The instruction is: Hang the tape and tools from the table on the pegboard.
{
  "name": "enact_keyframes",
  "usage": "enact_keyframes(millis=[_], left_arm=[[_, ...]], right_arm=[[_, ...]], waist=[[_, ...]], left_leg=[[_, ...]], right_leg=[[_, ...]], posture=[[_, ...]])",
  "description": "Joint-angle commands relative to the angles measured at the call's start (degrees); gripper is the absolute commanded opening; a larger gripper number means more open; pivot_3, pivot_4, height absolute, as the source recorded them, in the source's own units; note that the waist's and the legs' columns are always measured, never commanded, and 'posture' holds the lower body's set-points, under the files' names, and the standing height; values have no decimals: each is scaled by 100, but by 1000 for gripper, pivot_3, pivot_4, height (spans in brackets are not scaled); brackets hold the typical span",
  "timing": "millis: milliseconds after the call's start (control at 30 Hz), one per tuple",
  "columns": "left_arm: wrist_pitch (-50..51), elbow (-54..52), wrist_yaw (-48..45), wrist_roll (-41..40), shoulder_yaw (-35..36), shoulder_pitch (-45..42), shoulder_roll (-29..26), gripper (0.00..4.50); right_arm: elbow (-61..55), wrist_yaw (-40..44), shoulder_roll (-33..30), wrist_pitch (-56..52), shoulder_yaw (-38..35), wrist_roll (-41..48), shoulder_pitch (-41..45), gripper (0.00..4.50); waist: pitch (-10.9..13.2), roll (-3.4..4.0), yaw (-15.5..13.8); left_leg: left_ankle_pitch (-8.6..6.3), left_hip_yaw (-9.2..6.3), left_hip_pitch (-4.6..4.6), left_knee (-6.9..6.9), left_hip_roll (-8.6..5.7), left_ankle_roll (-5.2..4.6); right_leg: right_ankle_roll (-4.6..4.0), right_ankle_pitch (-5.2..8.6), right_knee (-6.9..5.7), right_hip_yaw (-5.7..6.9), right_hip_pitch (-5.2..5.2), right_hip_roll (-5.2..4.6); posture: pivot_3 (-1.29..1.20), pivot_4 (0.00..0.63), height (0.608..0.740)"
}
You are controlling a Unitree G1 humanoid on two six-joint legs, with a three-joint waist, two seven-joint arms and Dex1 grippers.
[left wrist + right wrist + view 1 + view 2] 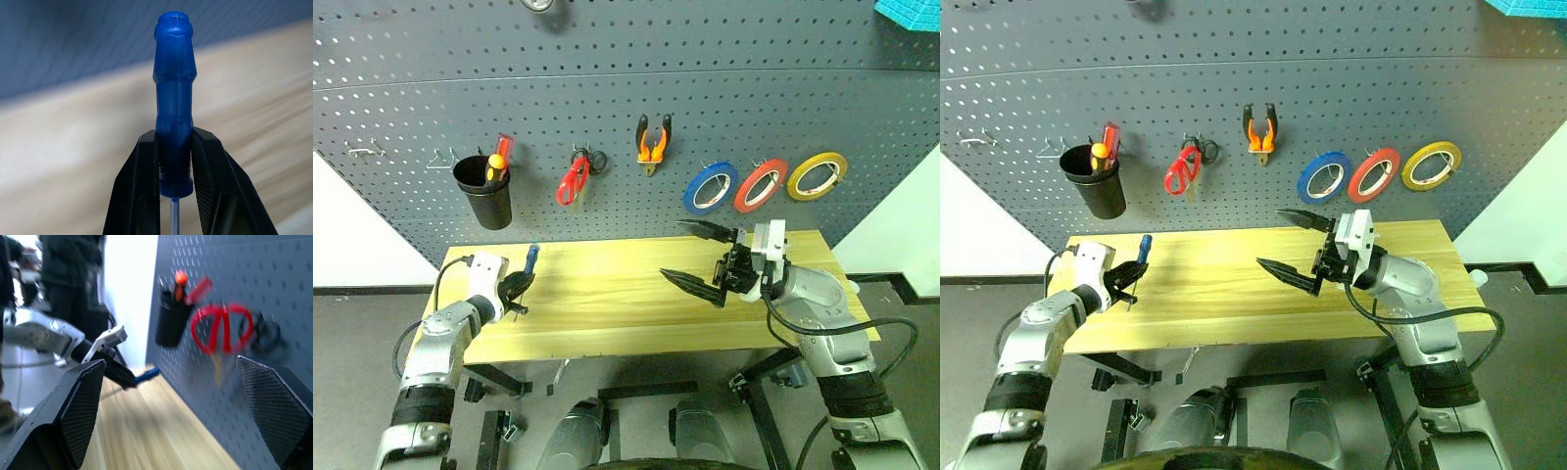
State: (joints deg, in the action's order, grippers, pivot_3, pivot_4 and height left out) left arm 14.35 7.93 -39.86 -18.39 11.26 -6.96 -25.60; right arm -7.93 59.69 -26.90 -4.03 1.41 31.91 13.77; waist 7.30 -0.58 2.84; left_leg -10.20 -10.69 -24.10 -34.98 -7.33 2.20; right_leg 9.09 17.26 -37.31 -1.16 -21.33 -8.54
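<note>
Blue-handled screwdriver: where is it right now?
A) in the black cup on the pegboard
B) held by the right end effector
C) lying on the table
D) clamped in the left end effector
D: the left end effector is shut on the blue-handled screwdriver, above the table.

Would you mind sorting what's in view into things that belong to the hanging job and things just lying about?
Job: blue screwdriver in the left tool; red scissors, pliers, red tape, pegboard, table.
Just about: black cup, blue tape, yellow tape.
</note>
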Motion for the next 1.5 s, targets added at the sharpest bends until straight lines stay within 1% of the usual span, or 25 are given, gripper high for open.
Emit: enact_keyframes(millis=[33, 67, 100, 233, 333, 467, 533, 633, 800, 933, 1167, 1233, 1267, 1400, 1500], left_arm=[[-56, -1380, -688, -1621, 747, -128, 57, 532], [-11, -1579, -713, -2002, 929, -281, 86, 532], [-77, -1660, -669, -2210, 1069, -456, 124, 532], [-358, -1690, -184, -2520, 1469, -1293, 186, 532], [-948, -1449, 246, -2141, 1639, -2125, 50, 532], [-1942, -548, 896, -999, 1641, -2843, -282, 532], [-2481, 3, 1077, -452, 1539, -3019, -455, 532], [-3133, 783, 1220, -82, 1455, -3212, -509, 532], [-3516, 1662, 954, -289, 1378, -3414, -349, 532], [-3890, 2498, 866, -163, 1281, -3539, -278, 532], [-3894, 3194, 522, -440, 1265, -3538, -101, 532], [-3831, 3331, 452, -458, 1239, -3443, -56, 1280], [-3835, 3376, 446, -453, 1237, -3403, -38, 1545], [-4132, 3381, 708, -279, 1269, -3276, -42, 2949], [-4120, 3111, 760, -503, 1414, -3128, -9, 2949]], right_arm=[[-219, -74, 74, -298, -215, 396, 166, 4500], [-236, -88, 94, -361, -231, 454, 195, 4500], [-249, -95, 109, -405, -240, 495, 218, 4500], [-237, -113, 139, -457, -239, 475, 278, 4500], [-165, -69, 127, -404, -219, 382, 247, 4500], [-166, -56, 139, -399, -221, 347, 224, 4500], [-184, -60, 151, -414, -230, 362, 226, 4500], [-241, -62, 195, -468, -301, 528, 279, 4500], [-383, -161, 230, -809, -450, 916, 411, 4500], [-455, -170, 202, -870, -492, 946, 420, 4500], [-477, -171, 226, -851, -515, 902, 371, 4500], [-465, -167, 223, -823, -510, 867, 359, 4500], [-457, -156, 218, -809, -504, 846, 350, 4500], [-465, -141, 197, -798, -488, 796, 283, 4500], [-482, -153, 199, -790, -472, 744, 206, 4500]], waist=[[1, 1, -29], [1, 2, -35], [1, 2, -40], [-11, 13, -25], [-13, 13, -22], [-15, 13, -15], [-17, 15, -13], [-20, 13, -25], [-30, -3, -29], [-41, -10, -17], [-51, -19, 113], [-65, -25, 136], [-72, -27, 148], [-93, -37, 179], [-110, -39, 178]], left_leg=[[0, 1, -1, 1, 1, 0], [0, 0, -4, 1, 1, 0], [0, 0, -4, 1, 1, 0], [1, 0, -2, 0, 0, -1], [8, 9, -3, 1, -1, -14], [10, 13, -2, 1, -1, -17], [11, 18, 1, 2, -1, -18], [11, 20, 5, 2, -1, -20], [12, 9, 3, -2, -4, -20], [12, 9, 3, -2, -4, -21], [13, 8, 3, -3, -5, -22], [13, 7, 3, -4, -5, -22], [13, 8, 3, -4, -5, -22], [13, 7, 4, -4, -5, -22], [13, 7, 4, -5, -5, -22]], right_leg=[[-1, 1, 2, -1, -1, 0], [-2, 1, 1, 0, -3, 0], [-2, 2, 1, 0, -3, 0], [13, -6, 2, 2, -2, 1], [21, -10, 9, -3, -3, 2], [22, -11, 7, -3, -2, 4], [23, -11, 7, -5, -1, 4], [23, -11, 7, -6, 0, 4], [28, -14, 6, -4, 2, 5], [28, -14, 5, -3, 2, 6], [30, -15, 2, -3, 2, 5], [30, -15, 1, -2, 3, 5], [31, -15, 0, -3, 3, 5], [31, -15, -2, -3, 3, 5], [31, -16, -3, -3, 3, 4]], posture=[[-74, 70, 728], [-74, 69, 728], [-75, 66, 728], [-77, 61, 728], [-81, 58, 728], [-79, 54, 728], [-74, 52, 728], [-74, 49, 728], [-75, 45, 728], [-85, 36, 728], [-92, 27, 728], [-93, 26, 728], [-92, 26, 728], [-89, 25, 728], [-87, 25, 728]])
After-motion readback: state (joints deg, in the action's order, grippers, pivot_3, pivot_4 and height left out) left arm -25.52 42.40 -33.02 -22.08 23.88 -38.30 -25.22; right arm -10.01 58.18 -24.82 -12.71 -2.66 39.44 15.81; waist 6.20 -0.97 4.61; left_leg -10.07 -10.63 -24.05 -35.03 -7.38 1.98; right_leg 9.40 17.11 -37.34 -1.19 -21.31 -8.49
